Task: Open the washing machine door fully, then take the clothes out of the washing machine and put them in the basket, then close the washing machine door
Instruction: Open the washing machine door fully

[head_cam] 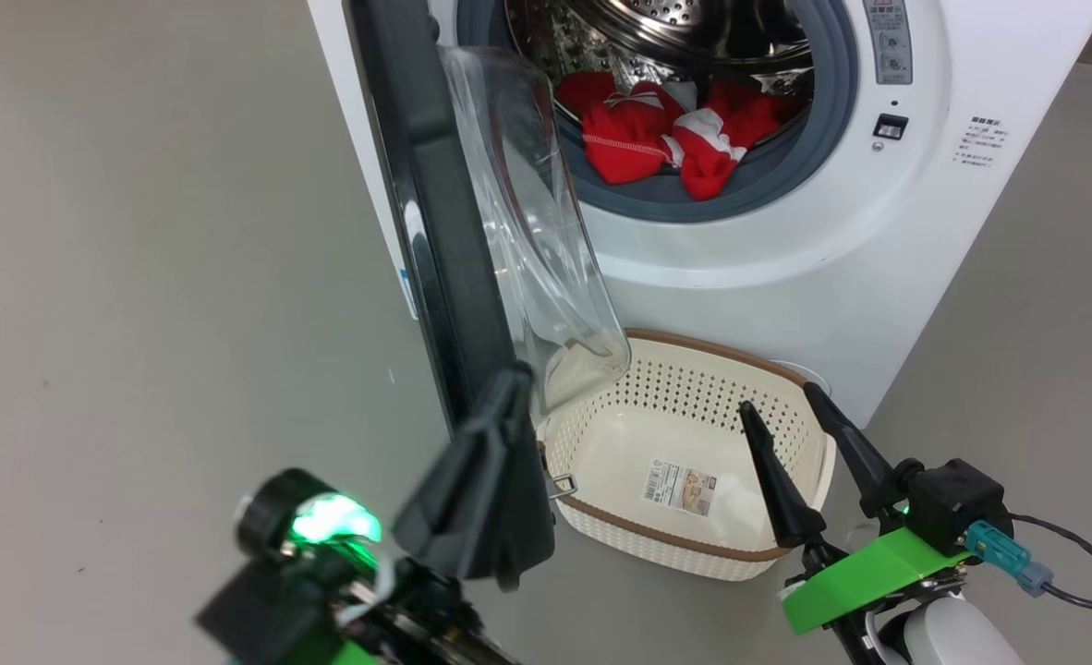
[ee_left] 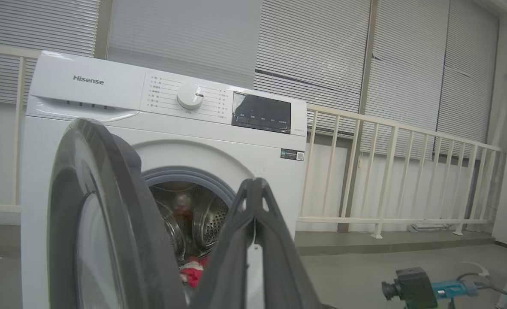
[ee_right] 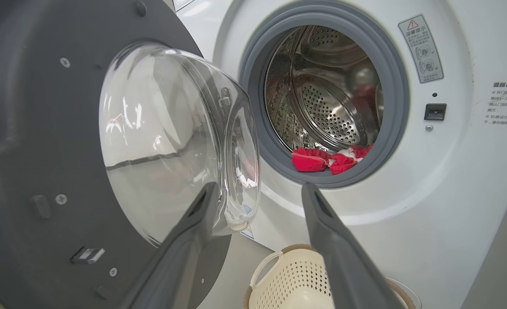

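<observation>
left tool (head_cam: 512, 380) shut empty beside the door (head_cam: 426, 212); right tool (head_cam: 780, 397) spread wide, holding nothing.

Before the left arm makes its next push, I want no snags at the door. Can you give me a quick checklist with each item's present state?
1. washing machine door fully open: not ok. It stands roughly square to the machine's front, with its glass bowl hanging over the basket's left end.
2. left gripper set against the door's lower rim: it is shut, but contact cannot tell.
3. right gripper free: ok. It is open with nothing between the fingers.
4. clothes within reach: ok. They are piled at the front on the grey ring.
5. basket ready: ok. It sits below the opening and holds no clothes.
</observation>
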Robot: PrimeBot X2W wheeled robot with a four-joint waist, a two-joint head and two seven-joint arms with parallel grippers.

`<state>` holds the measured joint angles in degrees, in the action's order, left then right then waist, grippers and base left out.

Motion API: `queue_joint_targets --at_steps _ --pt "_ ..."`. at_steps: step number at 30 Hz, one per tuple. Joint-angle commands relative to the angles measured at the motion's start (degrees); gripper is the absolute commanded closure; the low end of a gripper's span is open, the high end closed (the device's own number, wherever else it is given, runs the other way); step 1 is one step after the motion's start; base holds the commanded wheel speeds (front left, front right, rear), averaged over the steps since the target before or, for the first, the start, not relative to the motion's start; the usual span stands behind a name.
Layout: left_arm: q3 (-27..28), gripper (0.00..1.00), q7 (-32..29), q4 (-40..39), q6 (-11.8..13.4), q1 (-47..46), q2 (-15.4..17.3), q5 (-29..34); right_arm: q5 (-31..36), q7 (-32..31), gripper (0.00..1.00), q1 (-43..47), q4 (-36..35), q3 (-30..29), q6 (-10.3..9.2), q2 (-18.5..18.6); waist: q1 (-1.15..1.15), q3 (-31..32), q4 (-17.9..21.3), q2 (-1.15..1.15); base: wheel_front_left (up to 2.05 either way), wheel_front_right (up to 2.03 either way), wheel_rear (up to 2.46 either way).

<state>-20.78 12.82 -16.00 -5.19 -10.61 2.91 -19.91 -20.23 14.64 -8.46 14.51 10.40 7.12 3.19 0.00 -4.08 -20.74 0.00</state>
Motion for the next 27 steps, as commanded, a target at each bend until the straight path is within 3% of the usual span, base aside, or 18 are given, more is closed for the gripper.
queue_joint_targets --at_steps 1,7,14,20,27 --pt "0.6 1.00 -0.9 -1.1 -0.5 -1.9 0.7 -0.3 -0.3 0.4 0.00 -0.4 -1.2 1.5 0.36 -0.3 0.00 0.1 0.1 0.00 0.00 0.00 0.00" --pt "-4.0 1.00 -5.8 2.4 -1.4 -1.7 2.2 -1.9 -0.4 0.4 0.00 -0.4 -1.0 1.7 0.36 -0.3 0.00 0.3 0.7 0.00 0.00 0.00 0.00" --pt "-4.9 1.00 -9.5 6.5 -1.0 -1.1 2.6 -3.3 -0.3 0.4 0.00 -0.2 -1.0 1.8 0.36 -0.3 0.00 0.2 1.1 0.00 0.00 0.00 0.00" --pt "-4.6 1.00 -11.8 10.1 0.2 -1.6 2.2 -5.2 0.1 0.4 0.00 -0.2 -1.0 1.4 0.36 -0.3 0.00 -0.2 1.5 0.00 0.00 0.00 0.00" --pt "-2.1 1.00 -11.0 13.6 3.5 -2.2 1.7 -5.7 0.4 0.4 0.00 0.0 -1.2 0.6 0.36 -0.3 0.00 -0.7 2.0 0.00 0.00 0.00 0.00"
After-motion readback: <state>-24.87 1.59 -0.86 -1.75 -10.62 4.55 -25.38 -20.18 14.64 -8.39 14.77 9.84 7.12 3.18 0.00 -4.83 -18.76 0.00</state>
